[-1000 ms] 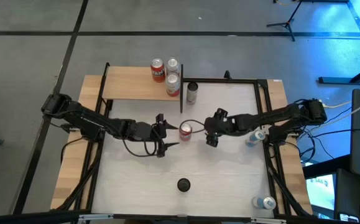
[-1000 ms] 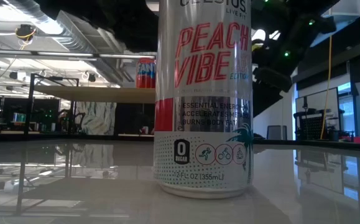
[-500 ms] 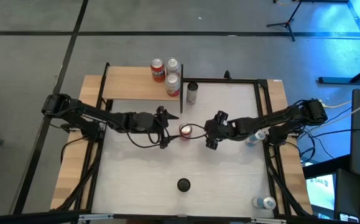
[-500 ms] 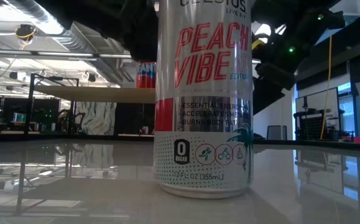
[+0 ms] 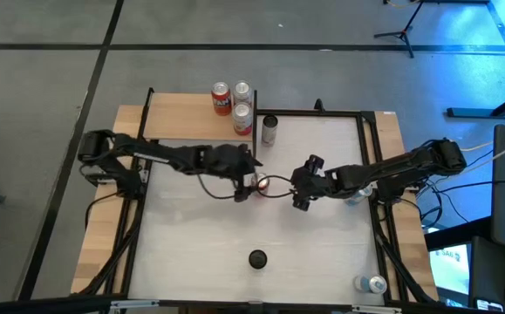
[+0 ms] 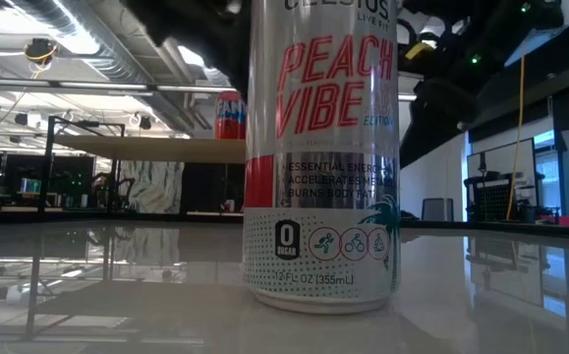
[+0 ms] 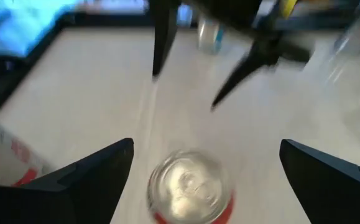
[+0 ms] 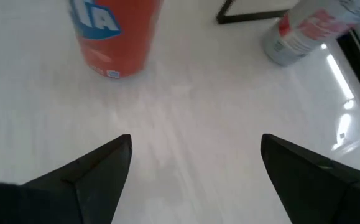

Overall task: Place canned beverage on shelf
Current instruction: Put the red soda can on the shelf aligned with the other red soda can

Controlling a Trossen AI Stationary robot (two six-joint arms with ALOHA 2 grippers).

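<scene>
- At the table's middle we see the red can [image 5: 260, 184] standing upright on the white table [image 5: 235, 253], well apart from the shelf [image 5: 187, 122], where three cans [image 5: 235, 105] already stand.
- The left gripper [image 5: 249, 181] has swung in from farther left over the last second and now hangs over the can, fingers [image 7: 86, 180] spread wide on either side, not touching it.
- The right gripper [image 5: 301, 187] waits just beside the can, fingers [image 8: 92, 171] spread and empty, having drawn back slightly.
- We judge that the left arm is taking over and the grasp comes next.
</scene>
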